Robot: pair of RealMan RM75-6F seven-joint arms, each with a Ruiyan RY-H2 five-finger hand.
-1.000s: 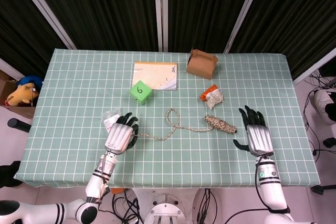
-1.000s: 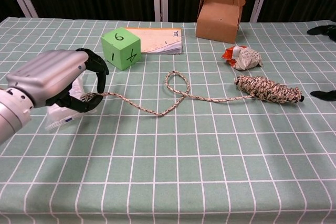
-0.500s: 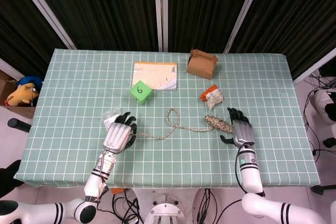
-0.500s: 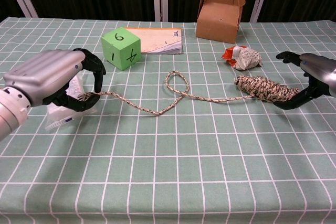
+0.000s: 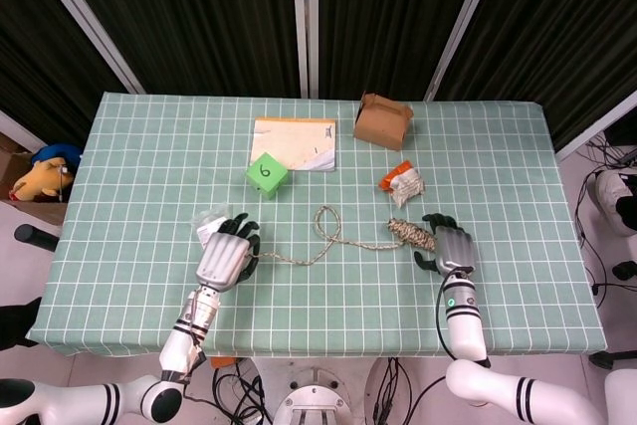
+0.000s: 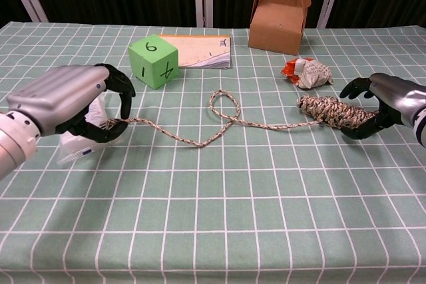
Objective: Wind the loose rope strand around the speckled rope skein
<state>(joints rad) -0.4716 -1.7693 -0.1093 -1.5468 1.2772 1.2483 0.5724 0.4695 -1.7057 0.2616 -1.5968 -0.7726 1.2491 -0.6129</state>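
The speckled rope skein lies on its side on the green checked tablecloth, right of centre. Its loose strand runs left across the cloth through one small loop. My left hand pinches the strand's free end just above the cloth. My right hand is at the skein's right end, thumb on the near side and fingers on the far side, with a small gap showing.
A green numbered cube and a booklet lie behind the strand. A brown cardboard box stands at the back, a crumpled wrapper just behind the skein. A clear plastic packet lies under my left hand.
My right hand came in from the table's right side and now brackets the skein's right end. The left hand kept hold of the strand end and hardly moved.
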